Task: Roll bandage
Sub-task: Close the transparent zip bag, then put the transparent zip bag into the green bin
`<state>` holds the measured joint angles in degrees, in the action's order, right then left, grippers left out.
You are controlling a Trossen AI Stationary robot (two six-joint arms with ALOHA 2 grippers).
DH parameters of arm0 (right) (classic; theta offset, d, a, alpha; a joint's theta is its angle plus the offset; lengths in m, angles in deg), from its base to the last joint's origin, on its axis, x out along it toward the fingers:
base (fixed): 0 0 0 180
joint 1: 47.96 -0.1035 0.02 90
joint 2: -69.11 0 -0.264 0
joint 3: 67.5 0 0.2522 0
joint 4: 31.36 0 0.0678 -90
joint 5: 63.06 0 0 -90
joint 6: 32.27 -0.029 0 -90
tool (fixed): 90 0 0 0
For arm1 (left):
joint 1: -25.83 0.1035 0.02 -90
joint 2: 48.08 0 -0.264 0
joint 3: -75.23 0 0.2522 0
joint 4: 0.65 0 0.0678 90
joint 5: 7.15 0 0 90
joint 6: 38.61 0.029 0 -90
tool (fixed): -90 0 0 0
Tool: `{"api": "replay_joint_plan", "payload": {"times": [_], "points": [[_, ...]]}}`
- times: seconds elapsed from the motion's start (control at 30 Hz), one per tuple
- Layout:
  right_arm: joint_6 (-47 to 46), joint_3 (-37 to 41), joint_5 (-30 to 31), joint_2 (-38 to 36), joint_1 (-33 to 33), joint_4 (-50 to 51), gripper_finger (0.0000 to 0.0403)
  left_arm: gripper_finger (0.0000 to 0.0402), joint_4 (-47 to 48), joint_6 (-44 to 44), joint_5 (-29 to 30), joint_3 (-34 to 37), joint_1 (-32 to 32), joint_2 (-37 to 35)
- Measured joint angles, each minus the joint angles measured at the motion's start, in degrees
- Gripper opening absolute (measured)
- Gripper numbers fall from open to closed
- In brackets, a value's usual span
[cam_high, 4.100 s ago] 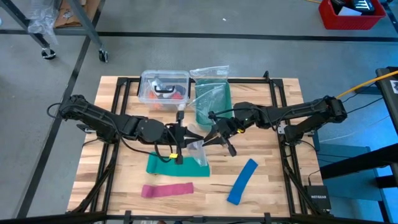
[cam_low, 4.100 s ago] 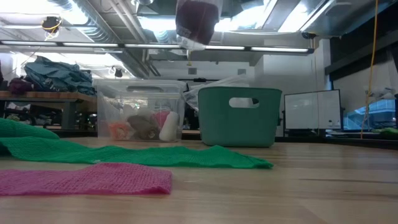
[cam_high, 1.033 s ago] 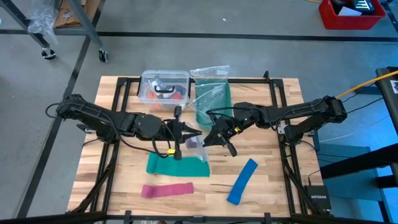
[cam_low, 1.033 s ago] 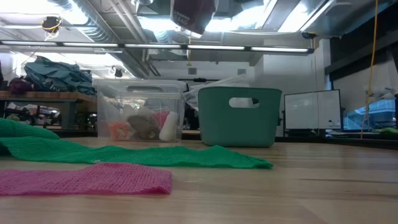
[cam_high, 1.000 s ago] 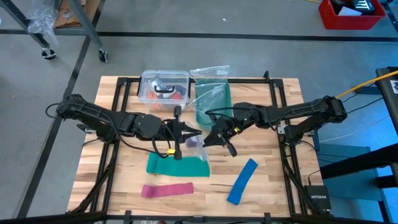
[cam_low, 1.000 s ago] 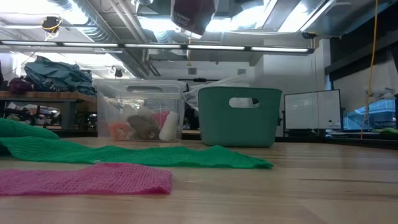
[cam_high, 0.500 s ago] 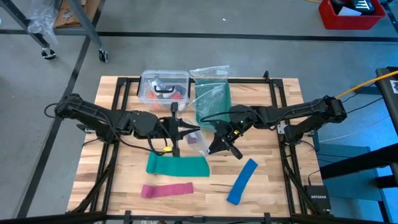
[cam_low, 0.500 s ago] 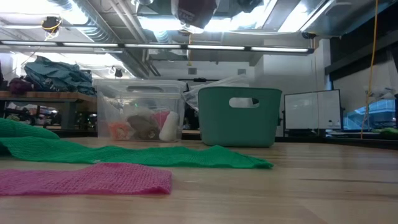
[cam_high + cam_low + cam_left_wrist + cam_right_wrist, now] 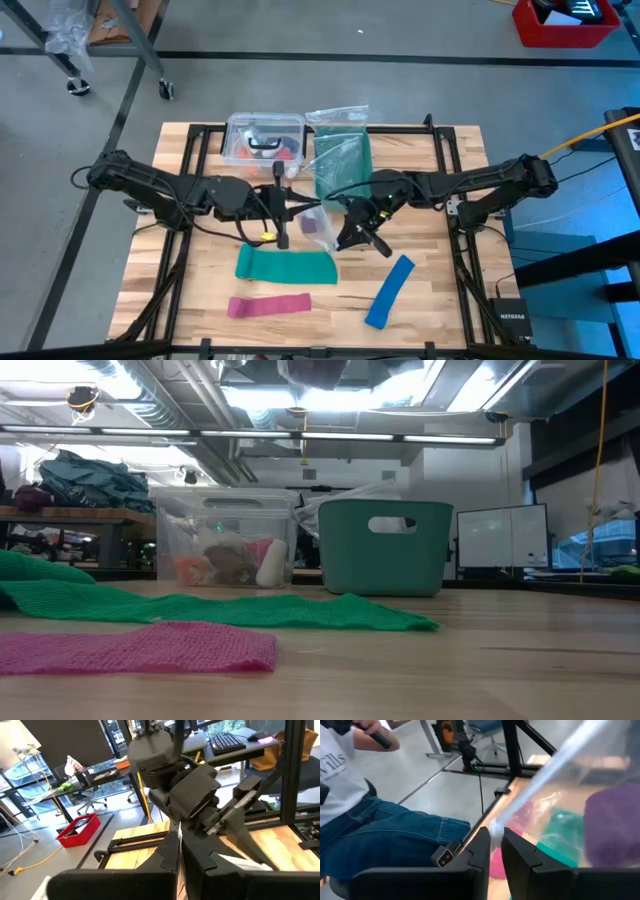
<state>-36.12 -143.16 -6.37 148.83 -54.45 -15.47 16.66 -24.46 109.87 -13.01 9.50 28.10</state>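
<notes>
The bandage (image 9: 316, 224) is a small purple roll inside a clear plastic bag (image 9: 322, 216), held in the air over the table's middle between my two arms. In the right wrist view the roll (image 9: 612, 827) shows through the plastic. In the low view only its underside (image 9: 315, 368) shows, at the very top. My left gripper (image 9: 300, 212) is shut on the bag's left side. On the bag's right side my right gripper (image 9: 342, 232) is slightly open. My left gripper pinches a thin edge of the clear bag (image 9: 179, 834) between its two fingers, coming level from the table's left. The bag hangs clear of the table. My right gripper has the bag's edge (image 9: 493, 827) between its fingers (image 9: 481, 845), coming from the table's right and slanting slightly down. The bag stretches away from the fingers with the purple roll inside it, lifted clear.
A green strip (image 9: 285, 266), a pink strip (image 9: 268, 305) and a blue strip (image 9: 390, 291) lie flat on the table's near half. A clear lidded box (image 9: 264, 141) and a green bin (image 9: 340, 165) stand at the far edge. A seated person (image 9: 380, 830) shows beyond the table.
The bag with the purple roll has risen a little; in the low view it has gone almost out of the top of the picture. My right gripper has tipped and turned at the wrist, opening slightly. My left gripper keeps its hold.
</notes>
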Motion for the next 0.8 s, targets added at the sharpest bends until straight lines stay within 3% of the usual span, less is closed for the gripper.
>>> {"api": "replay_joint_plan", "payload": {"times": [0.4, 0.6, 0.8], "points": [[-1.05, 0.08, -0.49, 0.04, 0.05, -3.16, 0.0195, 0.0, 0.01, 1.01, -0.04, -0.13, 0.71, -0.22], [-3.61, 0.08, -3.43, 0.04, 0.68, -1.4, 0.0214, 0.0, 0.26, 0.9, -0.15, -0.09, 2.22, -2.08], [-3.87, 0.03, -12.85, -0.51, 3.75, -1.79, 0.0215, 0.0, 0.66, 1.31, 0.28, -0.07, 2.32, -6.19]]}}
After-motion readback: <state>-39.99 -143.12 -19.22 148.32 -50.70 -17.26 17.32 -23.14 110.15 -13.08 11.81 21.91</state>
